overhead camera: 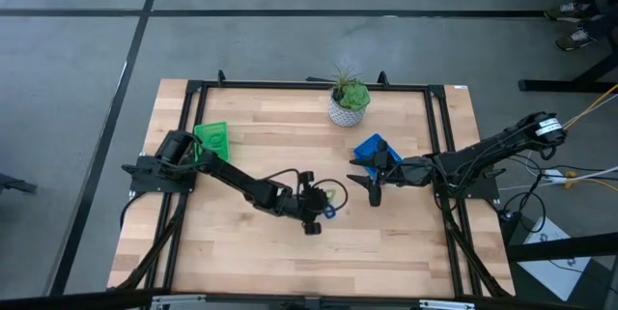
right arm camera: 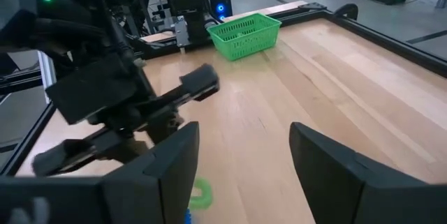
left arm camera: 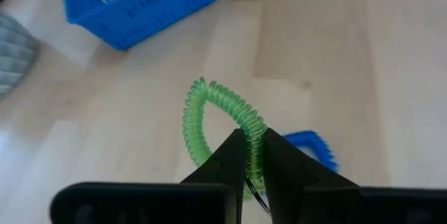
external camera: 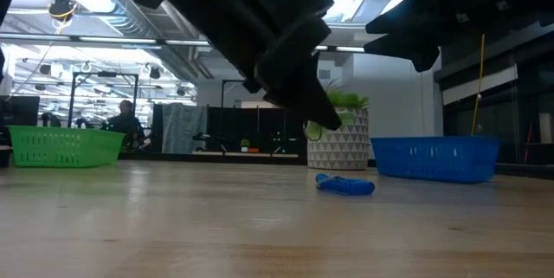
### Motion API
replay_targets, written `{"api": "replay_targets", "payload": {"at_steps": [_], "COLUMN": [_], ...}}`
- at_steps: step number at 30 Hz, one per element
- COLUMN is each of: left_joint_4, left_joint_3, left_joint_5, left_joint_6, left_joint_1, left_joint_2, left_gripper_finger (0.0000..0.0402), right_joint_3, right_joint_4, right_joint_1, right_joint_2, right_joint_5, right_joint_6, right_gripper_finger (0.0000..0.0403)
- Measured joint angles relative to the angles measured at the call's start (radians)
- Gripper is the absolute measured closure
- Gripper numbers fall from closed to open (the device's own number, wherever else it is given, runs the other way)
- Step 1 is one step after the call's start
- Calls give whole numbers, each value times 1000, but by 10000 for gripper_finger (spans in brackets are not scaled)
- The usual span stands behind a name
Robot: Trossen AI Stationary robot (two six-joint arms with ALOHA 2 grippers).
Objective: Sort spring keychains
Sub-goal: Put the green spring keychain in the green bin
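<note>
The left gripper (left arm camera: 255,155) hangs over the middle of the pale wooden table (overhead camera: 386,242), its two dark fingers pinched together on a light green coiled spring keychain (left arm camera: 209,116), an oval loop held clear of the tabletop; in the low view that loop (external camera: 313,131) is mostly hidden behind the arm, with only a small green bit showing under the gripper. A blue coiled spring keychain (external camera: 346,184) lies flat on the wood just below and beside the held one; the left wrist view shows only its edge (left arm camera: 311,144) past the fingers. The right gripper (right arm camera: 244,154) hovers near the blue square plastic basket (overhead camera: 372,148) on the table's right side, its fingers partly open with nothing between them. The green square plastic basket (overhead camera: 212,138) sits at the far left of the table, partly covered by the left arm in the high view; what it holds cannot be made out. A white patterned pot with a green plant (overhead camera: 348,102) stands at the table's far edge. Beyond the table in the low view, a person (external camera: 126,122) shows small and dim.
</note>
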Motion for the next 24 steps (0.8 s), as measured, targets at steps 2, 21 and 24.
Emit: {"api": "replay_targets", "payload": {"at_steps": [2, 21, 24], "left_joint_4": [-1, -290, -290], "left_joint_3": [0, -106, -174], "left_joint_5": [-36, -425, -484], "left_joint_6": [16, -99, -140], "left_joint_1": [-2, -148, -174], "left_joint_2": [0, -302, -388], "left_gripper_finger": [374, 375, 375], "right_joint_3": [0, 0, 0], "right_joint_4": [0, -1, 0], "right_joint_1": [0, -11, -16], "right_joint_2": [0, 0, 0], "right_joint_5": [0, 21, 36], "right_joint_6": [0, -7, -7], "right_gripper_finger": [183, 183, 183]}}
